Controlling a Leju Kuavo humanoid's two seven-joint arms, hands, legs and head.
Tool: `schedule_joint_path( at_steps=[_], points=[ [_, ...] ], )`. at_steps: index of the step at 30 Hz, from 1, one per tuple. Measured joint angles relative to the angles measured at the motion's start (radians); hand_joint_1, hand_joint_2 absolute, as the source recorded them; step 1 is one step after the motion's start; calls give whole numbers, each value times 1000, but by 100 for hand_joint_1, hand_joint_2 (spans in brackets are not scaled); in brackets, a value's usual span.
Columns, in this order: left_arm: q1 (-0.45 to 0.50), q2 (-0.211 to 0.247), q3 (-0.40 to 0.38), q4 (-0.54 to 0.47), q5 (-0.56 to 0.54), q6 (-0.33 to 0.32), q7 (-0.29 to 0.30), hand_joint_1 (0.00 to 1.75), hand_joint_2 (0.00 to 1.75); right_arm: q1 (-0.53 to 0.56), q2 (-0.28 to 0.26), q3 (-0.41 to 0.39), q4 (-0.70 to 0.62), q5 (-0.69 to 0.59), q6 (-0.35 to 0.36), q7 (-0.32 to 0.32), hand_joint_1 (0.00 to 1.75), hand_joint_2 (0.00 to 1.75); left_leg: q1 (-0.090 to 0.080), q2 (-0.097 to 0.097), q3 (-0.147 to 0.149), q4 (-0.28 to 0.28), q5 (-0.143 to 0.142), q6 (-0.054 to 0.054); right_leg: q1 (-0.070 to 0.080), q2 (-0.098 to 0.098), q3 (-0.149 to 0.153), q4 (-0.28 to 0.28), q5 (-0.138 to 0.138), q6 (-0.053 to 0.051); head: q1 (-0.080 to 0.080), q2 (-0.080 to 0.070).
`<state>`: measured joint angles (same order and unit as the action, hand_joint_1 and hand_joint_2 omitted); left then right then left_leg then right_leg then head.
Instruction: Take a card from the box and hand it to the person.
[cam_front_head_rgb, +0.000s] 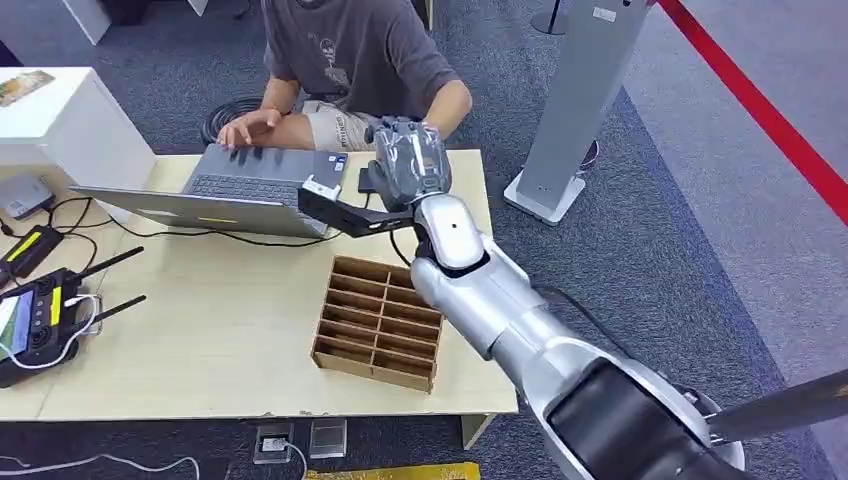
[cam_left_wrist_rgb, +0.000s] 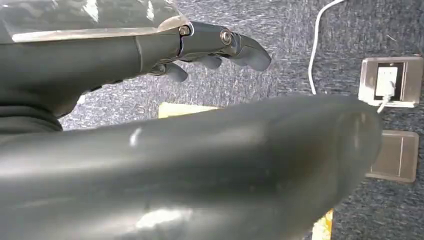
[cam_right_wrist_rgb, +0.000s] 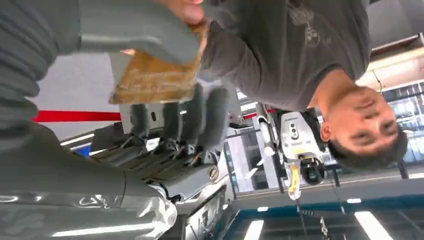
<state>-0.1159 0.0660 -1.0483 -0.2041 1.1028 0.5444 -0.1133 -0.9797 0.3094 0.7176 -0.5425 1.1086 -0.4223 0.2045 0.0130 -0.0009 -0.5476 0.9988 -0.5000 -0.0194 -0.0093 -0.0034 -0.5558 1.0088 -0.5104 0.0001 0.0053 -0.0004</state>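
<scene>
Card (cam_right_wrist_rgb: 152, 77) gripped in right hand (cam_front_head_rgb: 408, 160), raised beside person (cam_front_head_rgb: 350, 45), print illegible

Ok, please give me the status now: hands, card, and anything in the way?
Right hand raised toward person, holding card. Left hand empty, fingers loosely curled, above carpet. Box on table. Person's fingers at card's edge; nothing blocking.

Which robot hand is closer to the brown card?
Right. The right hand holds the card, raised toward the person. The left hand hangs near the floor.

Brown card (cam_right_wrist_rgb: 155, 75), brown box (cam_front_head_rgb: 378, 322), grey-shirted person (cam_front_head_rgb: 350, 50)
</scene>
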Motion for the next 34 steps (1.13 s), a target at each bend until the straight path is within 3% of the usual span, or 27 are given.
schedule_joint_path(
  at_steps=[17,23,27,28,31,34],
  points=[
    [0,0,4,0,19,12,3,0,0,3,25,3,49,-76,-75,-77,0,0,0,0,0,0,0,0,0,0,0,0,0,0,0,0],
    [0,0,17,0,29,21,3,0,0,24,21,-12,24,-178,-117,-146,0,0,0,0,0,0,0,0,0,0,0,0,0,0,-1,0],
    [1,0,19,0,30,19,2,0,0,69,-2,-34,-61,-287,-172,-194,0,0,0,0,1,0,0,0,0,0,0,0,0,0,0,0],
    [1,0,19,0,29,18,1,0,0,82,-13,-40,-91,-317,-180,-205,0,175,0,0,1,0,0,0,0,0,0,0,0,0,0,0],
    [2,0,19,0,26,14,1,0,0,142,-47,-63,-199,-451,-193,-260,0,175,0,0,1,0,0,0,0,0,0,0,0,0,0,0],
    [3,0,19,0,18,10,1,0,0,214,-86,-84,-321,-662,-161,-323,0,175,0,0,1,0,0,0,0,0,0,-1,0,0,0,0]
  ],
)
